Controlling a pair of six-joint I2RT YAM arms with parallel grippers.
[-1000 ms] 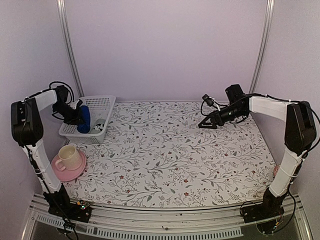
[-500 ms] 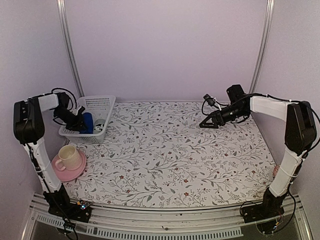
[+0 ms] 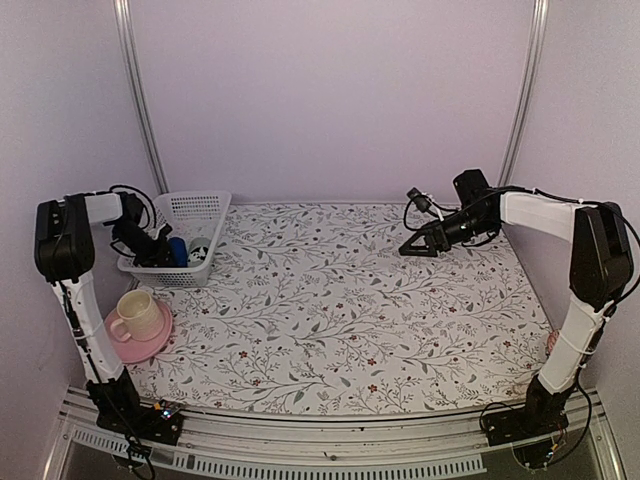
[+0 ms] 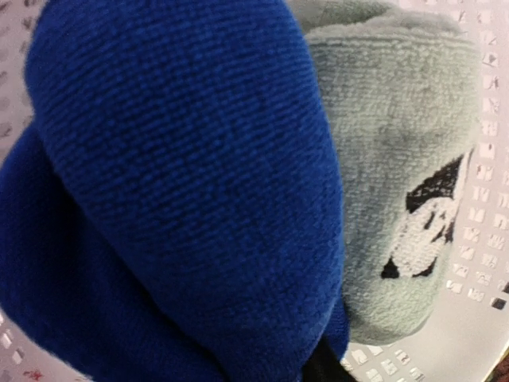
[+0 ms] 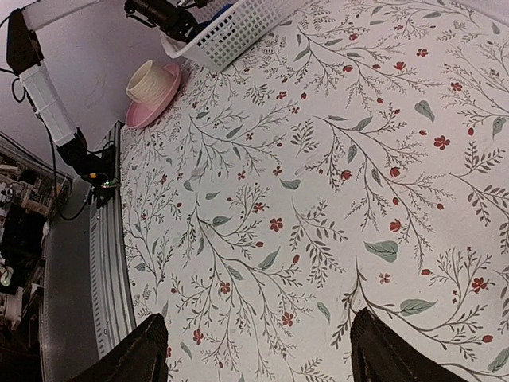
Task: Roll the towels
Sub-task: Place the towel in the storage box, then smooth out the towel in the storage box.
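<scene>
A rolled royal-blue towel (image 3: 178, 250) lies in the white basket (image 3: 205, 208) at the far left, beside a rolled sage-green towel (image 3: 200, 253) that bears a black-and-white mark. My left gripper (image 3: 159, 252) reaches into the basket right against the blue roll. In the left wrist view the blue towel (image 4: 183, 183) fills most of the picture and hides the fingers, with the green towel (image 4: 398, 159) to its right on the basket floor (image 4: 477, 318). My right gripper (image 3: 413, 246) hovers at the far right over the flowered cloth, open (image 5: 256, 315) and holding nothing.
A cream cup (image 3: 135, 315) stands on a pink saucer (image 3: 140, 346) at the near left, in front of the basket. The flowered tablecloth (image 3: 340, 310) covers the table. Purple walls close in the back and both sides.
My left gripper has gone down into the basket with the blue towel, which now lies lower beside the green one. The right arm has barely moved.
</scene>
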